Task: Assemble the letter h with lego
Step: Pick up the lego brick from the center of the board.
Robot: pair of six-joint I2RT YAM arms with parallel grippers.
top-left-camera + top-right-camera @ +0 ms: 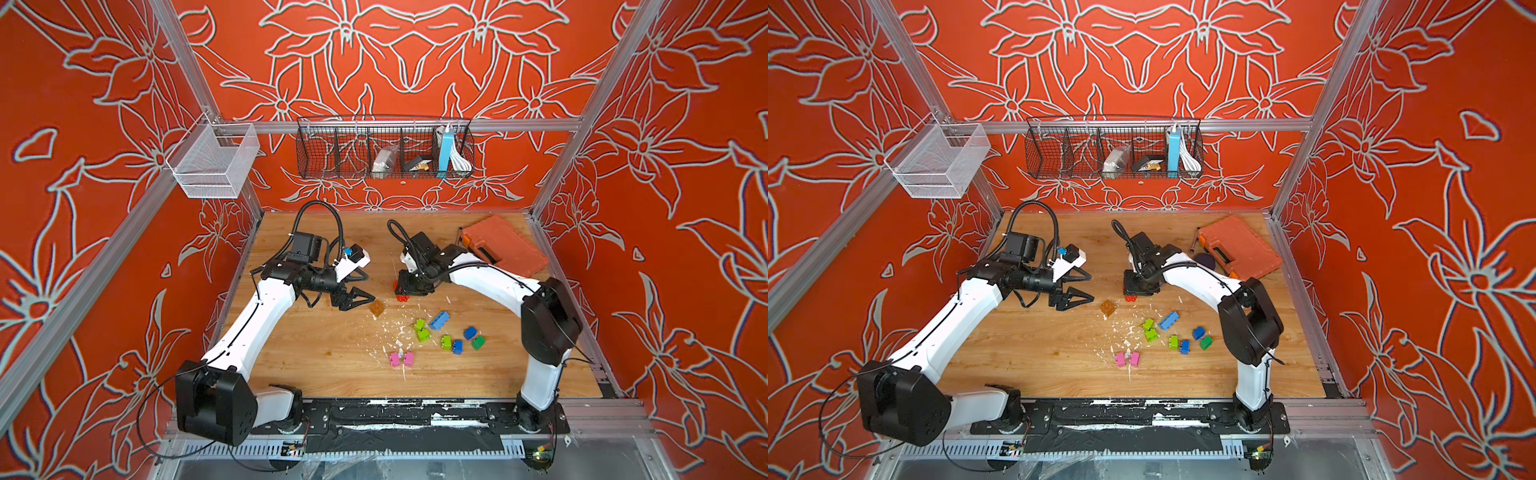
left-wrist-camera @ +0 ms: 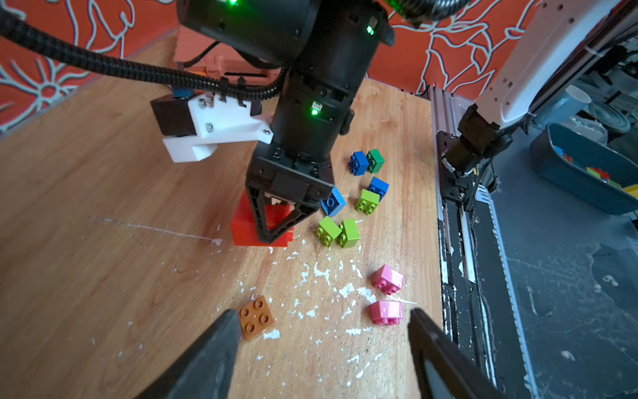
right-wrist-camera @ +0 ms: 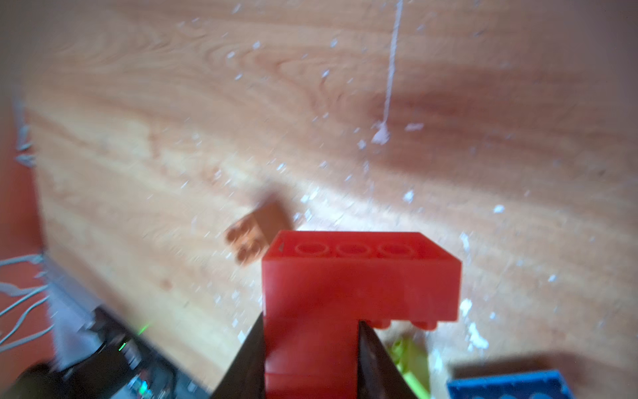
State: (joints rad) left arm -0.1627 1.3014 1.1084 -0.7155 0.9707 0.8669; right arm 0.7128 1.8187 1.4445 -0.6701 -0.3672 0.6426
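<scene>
My left gripper (image 1: 370, 287) hangs spread wide just beside the brown brick (image 1: 377, 308), which lies studs up on the table (image 1: 311, 365). My right gripper (image 3: 310, 323) pinches the glossy red lego (image 3: 359, 276), its long brick crosswise to the jaws. Loose bricks (image 1: 439, 321) lie to its right. The wire basket (image 1: 320, 153) holds a blue box (image 1: 445, 149).

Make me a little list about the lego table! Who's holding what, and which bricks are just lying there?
right gripper: shut on red lego piece
left gripper: open, empty, near brown brick
loose on table: brown brick, two pink bricks, three lime green bricks, three blue bricks, one dark green brick
back corner: orange case
</scene>
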